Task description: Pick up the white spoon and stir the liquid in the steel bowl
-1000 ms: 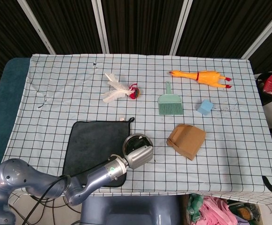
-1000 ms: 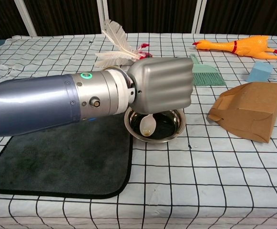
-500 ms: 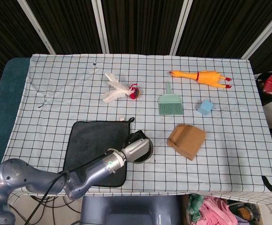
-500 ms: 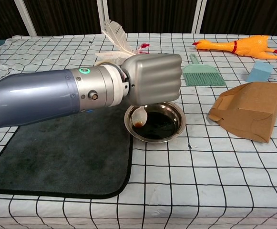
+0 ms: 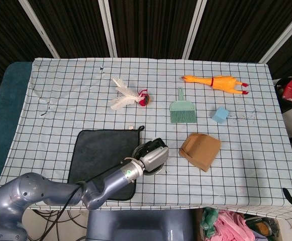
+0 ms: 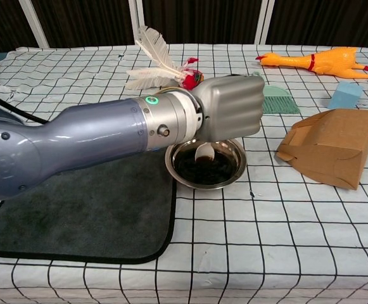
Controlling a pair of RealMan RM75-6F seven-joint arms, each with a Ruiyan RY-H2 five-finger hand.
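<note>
My left hand (image 6: 229, 107) is clenched around the handle of the white spoon (image 6: 205, 151), directly above the steel bowl (image 6: 234, 172). Only the spoon's bowl end shows below the fist, dipped into the dark liquid (image 6: 206, 166) toward the far side. In the head view the left hand (image 5: 154, 156) covers most of the steel bowl (image 5: 138, 149), which stands just right of the dark mat. The spoon is hidden there. My right hand's black fingers show at the right edge of the head view.
A dark grey mat (image 5: 103, 159) lies left of the bowl. A brown cardboard box (image 5: 200, 150) sits close on the right. Farther back are a green dustpan brush (image 5: 182, 109), a blue block (image 5: 219, 115), a rubber chicken (image 5: 216, 82) and a feather toy (image 5: 127, 96).
The left hand swung from the bowl's left rim toward its far right side, carrying the spoon through the liquid. The forearm now reaches in at a steeper angle.
</note>
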